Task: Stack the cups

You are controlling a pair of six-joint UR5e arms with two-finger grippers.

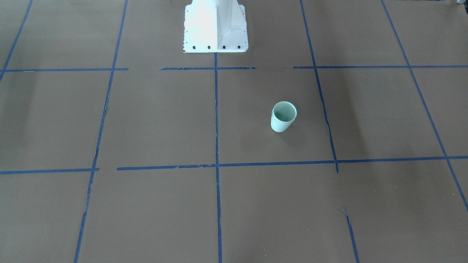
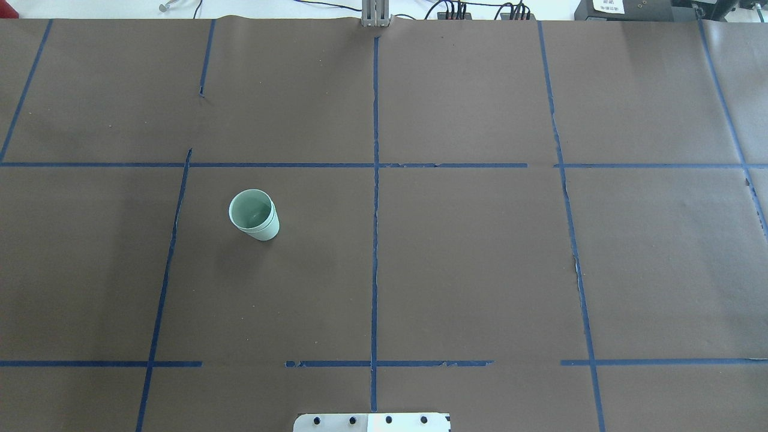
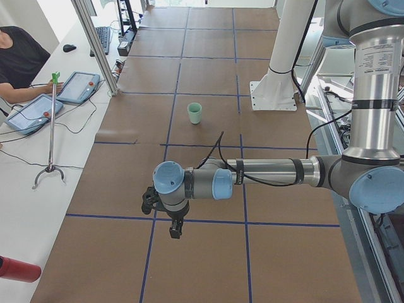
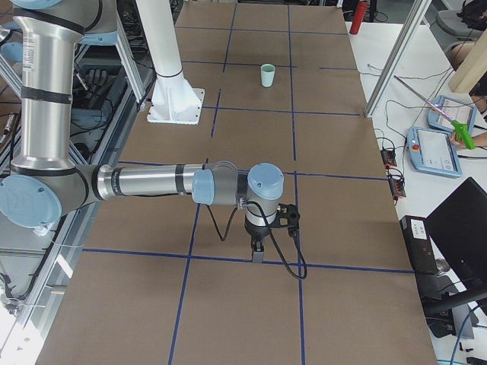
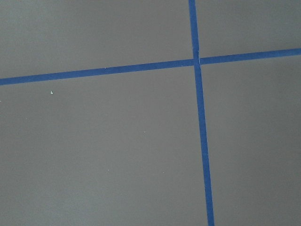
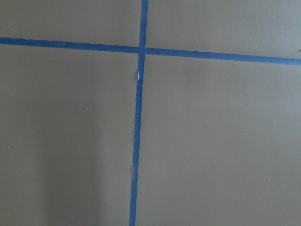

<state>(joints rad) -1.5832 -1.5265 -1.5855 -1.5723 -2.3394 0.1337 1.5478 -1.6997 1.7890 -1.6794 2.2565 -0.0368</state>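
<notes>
1. Cups: the two pale mint-green cups stand upright on the tabletop, one nested inside the other, with both rims showing.
2. In the overhead view the stack sits in the robot's left half, between the centre blue tape line and the next line to the left, touching neither.
3. The left hand points down over the tabletop, well apart from the cups; whether its fingers are parted or closed cannot be made out.
4. The right hand also points down, far from the stack, and its state is likewise unclear.
5. Both wrist views show only brown tabletop and crossing tape.
</notes>
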